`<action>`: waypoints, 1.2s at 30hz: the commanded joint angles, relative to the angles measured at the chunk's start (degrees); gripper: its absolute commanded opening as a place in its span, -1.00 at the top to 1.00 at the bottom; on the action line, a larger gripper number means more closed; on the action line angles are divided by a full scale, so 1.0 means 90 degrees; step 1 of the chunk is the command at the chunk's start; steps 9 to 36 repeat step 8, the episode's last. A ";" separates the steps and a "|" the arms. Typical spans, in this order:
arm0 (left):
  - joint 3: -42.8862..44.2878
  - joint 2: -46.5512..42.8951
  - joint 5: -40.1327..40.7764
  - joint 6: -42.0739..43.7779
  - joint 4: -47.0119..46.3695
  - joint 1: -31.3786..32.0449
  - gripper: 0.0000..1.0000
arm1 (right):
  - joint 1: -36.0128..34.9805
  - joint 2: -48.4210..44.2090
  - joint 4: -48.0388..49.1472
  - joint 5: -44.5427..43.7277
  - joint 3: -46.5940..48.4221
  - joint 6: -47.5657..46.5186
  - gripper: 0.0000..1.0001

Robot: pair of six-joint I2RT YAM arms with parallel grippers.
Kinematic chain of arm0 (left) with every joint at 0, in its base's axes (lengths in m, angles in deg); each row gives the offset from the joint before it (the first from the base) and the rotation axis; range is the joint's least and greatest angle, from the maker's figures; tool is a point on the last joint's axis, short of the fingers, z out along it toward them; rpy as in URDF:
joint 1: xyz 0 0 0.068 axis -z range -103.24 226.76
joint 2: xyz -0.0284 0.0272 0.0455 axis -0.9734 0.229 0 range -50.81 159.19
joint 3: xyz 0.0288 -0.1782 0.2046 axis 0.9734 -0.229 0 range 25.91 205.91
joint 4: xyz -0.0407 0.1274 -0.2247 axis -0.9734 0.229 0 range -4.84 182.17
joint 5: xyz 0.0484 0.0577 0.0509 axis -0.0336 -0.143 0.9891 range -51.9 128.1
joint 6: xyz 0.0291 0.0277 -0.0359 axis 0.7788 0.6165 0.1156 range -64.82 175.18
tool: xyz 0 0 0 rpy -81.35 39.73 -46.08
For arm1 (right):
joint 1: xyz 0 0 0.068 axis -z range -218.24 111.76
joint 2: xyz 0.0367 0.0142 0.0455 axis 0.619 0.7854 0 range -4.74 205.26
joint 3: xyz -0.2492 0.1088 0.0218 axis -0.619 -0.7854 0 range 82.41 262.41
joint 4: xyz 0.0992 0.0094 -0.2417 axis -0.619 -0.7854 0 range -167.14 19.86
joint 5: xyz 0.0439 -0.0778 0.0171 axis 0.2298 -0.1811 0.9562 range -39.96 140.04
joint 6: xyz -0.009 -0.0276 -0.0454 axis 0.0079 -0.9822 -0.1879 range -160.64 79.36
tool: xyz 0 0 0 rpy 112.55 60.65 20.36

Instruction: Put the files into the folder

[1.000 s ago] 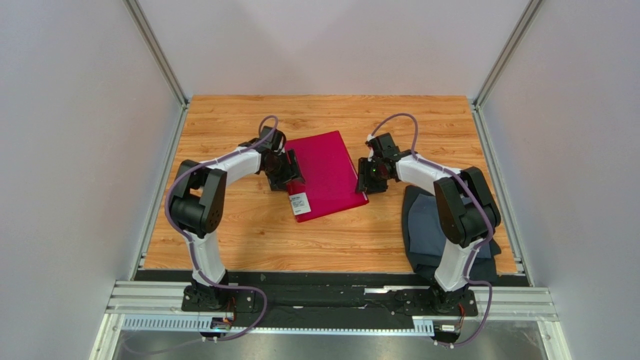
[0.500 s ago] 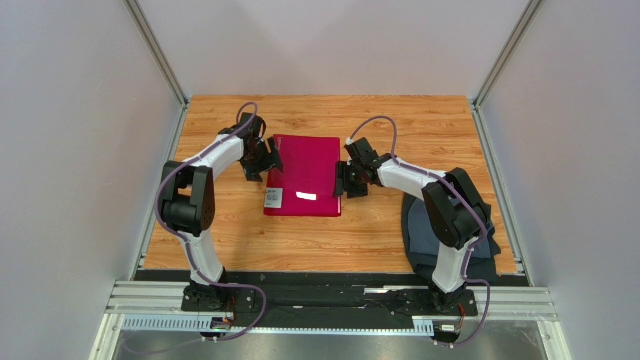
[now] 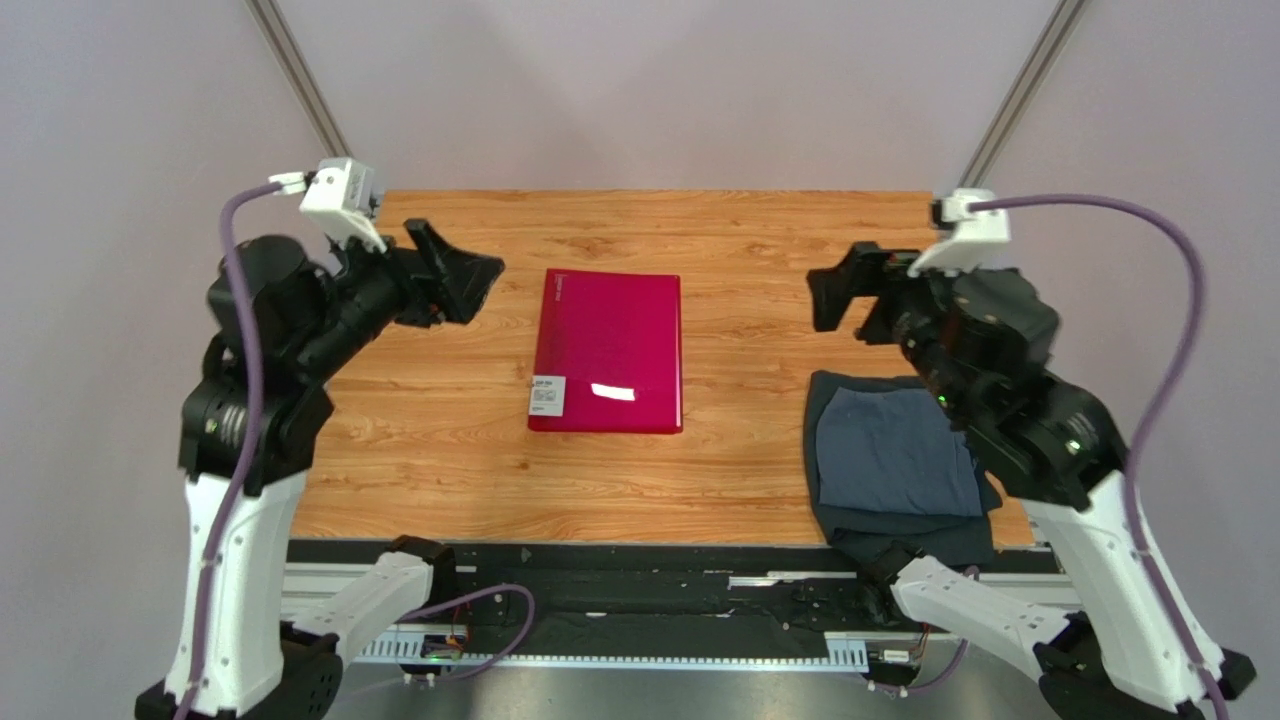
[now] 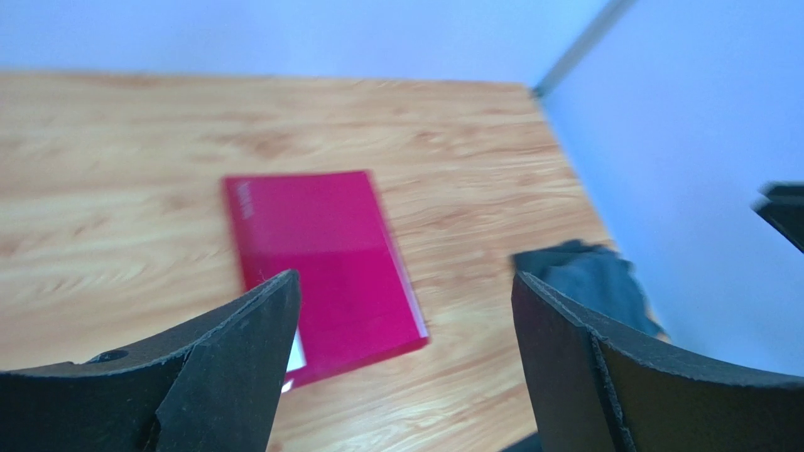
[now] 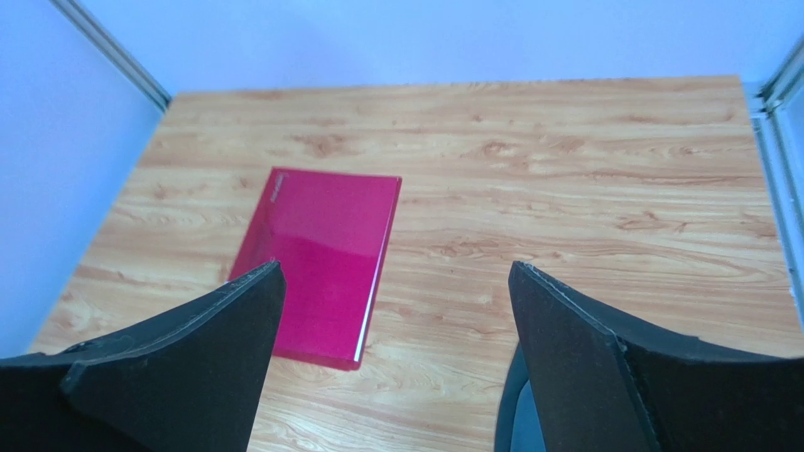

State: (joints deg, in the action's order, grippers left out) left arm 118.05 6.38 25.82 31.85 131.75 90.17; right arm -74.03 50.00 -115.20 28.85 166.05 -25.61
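Over at the left side of the wooden table (image 3: 721, 450), the left gripper (image 3: 469, 282) hangs high above the boards, well apart from everything lying on them. Its jaws stand spread wide with nothing between them (the left wrist view, somewhat blurred, shows only table and folder in the gap).

Between the two arms, in the middle of the table, the red plastic folder (image 3: 616, 338) lies flat with its cover closed, so what it holds cannot be seen. Its long sides run from near to far. A small white label (image 3: 546, 396) sits at its near left corner, and a bright glare spot marks the glossy cover near the front edge. Neither gripper touches it.

Further right, the right gripper (image 3: 839, 300) also hovers high over the table, jaws released and empty, with bare wood showing between its fingers (image 5: 576, 358). Below it, at the near right corner, a dark grey-blue folded cloth (image 3: 890, 458) rests on the table, apart from the folder.
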 commanded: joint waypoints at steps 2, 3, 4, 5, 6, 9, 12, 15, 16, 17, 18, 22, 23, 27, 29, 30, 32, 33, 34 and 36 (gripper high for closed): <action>0.0279 0.0023 -0.1165 -0.0181 0.0077 0.0268 -0.83 | 0.0022 -0.0202 -0.1107 -0.0380 0.0492 -0.0057 -0.91; 0.0386 0.0003 -0.1156 -0.0162 0.0106 0.0287 -0.83 | 0.0022 -0.0300 -0.1097 -0.0419 0.0531 -0.0116 -0.93; 0.0523 -0.0045 -0.1146 -0.0152 0.0107 0.0287 -0.84 | 0.0022 -0.0417 -0.1029 -0.0438 0.0502 -0.0185 -1.00; 0.0582 -0.0065 -0.1040 -0.0132 0.0107 0.0287 -0.84 | 0.0022 -0.0563 -0.0913 -0.0409 0.0512 -0.0292 -1.00; 0.0641 -0.0075 -0.0990 -0.0103 0.0145 0.0287 -0.85 | 0.0012 -0.0574 -0.0921 -0.0690 0.0589 -0.0293 -1.00; 0.0846 -0.0036 -0.0941 -0.0045 0.0146 0.0287 -0.85 | 0.0031 -0.0526 -0.0999 -0.0683 0.0872 -0.0438 -1.00; 0.0846 -0.0036 -0.0941 -0.0045 0.0146 0.0287 -0.85 | 0.0031 -0.0526 -0.0999 -0.0683 0.0872 -0.0438 -1.00; 0.0846 -0.0036 -0.0941 -0.0045 0.0146 0.0287 -0.85 | 0.0031 -0.0526 -0.0999 -0.0683 0.0872 -0.0438 -1.00; 0.0846 -0.0036 -0.0941 -0.0045 0.0146 0.0287 -0.85 | 0.0031 -0.0526 -0.0999 -0.0683 0.0872 -0.0438 -1.00; 0.0846 -0.0036 -0.0941 -0.0045 0.0146 0.0287 -0.85 | 0.0031 -0.0526 -0.0999 -0.0683 0.0872 -0.0438 -1.00; 0.0846 -0.0036 -0.0941 -0.0045 0.0146 0.0287 -0.85 | 0.0031 -0.0526 -0.0999 -0.0683 0.0872 -0.0438 -1.00; 0.0846 -0.0036 -0.0941 -0.0045 0.0146 0.0287 -0.85 | 0.0031 -0.0526 -0.0999 -0.0683 0.0872 -0.0438 -1.00; 0.0846 -0.0036 -0.0941 -0.0045 0.0146 0.0287 -0.85 | 0.0031 -0.0526 -0.0999 -0.0683 0.0872 -0.0438 -1.00; 0.0846 -0.0036 -0.0941 -0.0045 0.0146 0.0287 -0.85 | 0.0031 -0.0526 -0.0999 -0.0683 0.0872 -0.0438 -1.00; 0.0846 -0.0036 -0.0941 -0.0045 0.0146 0.0287 -0.85 | 0.0031 -0.0526 -0.0999 -0.0683 0.0872 -0.0438 -1.00; 0.0846 -0.0036 -0.0941 -0.0045 0.0146 0.0287 -0.85 | 0.0031 -0.0526 -0.0999 -0.0683 0.0872 -0.0438 -1.00; 0.0846 -0.0036 -0.0941 -0.0045 0.0146 0.0287 -0.85 | 0.0031 -0.0526 -0.0999 -0.0683 0.0872 -0.0438 -1.00; 0.0846 -0.0036 -0.0941 -0.0045 0.0146 0.0287 -0.85 | 0.0031 -0.0526 -0.0999 -0.0683 0.0872 -0.0438 -1.00; 0.0846 -0.0036 -0.0941 -0.0045 0.0146 0.0287 -0.85 | 0.0031 -0.0526 -0.0999 -0.0683 0.0872 -0.0438 -1.00; 0.0846 -0.0036 -0.0941 -0.0045 0.0146 0.0287 -0.85 | 0.0031 -0.0526 -0.0999 -0.0683 0.0872 -0.0438 -1.00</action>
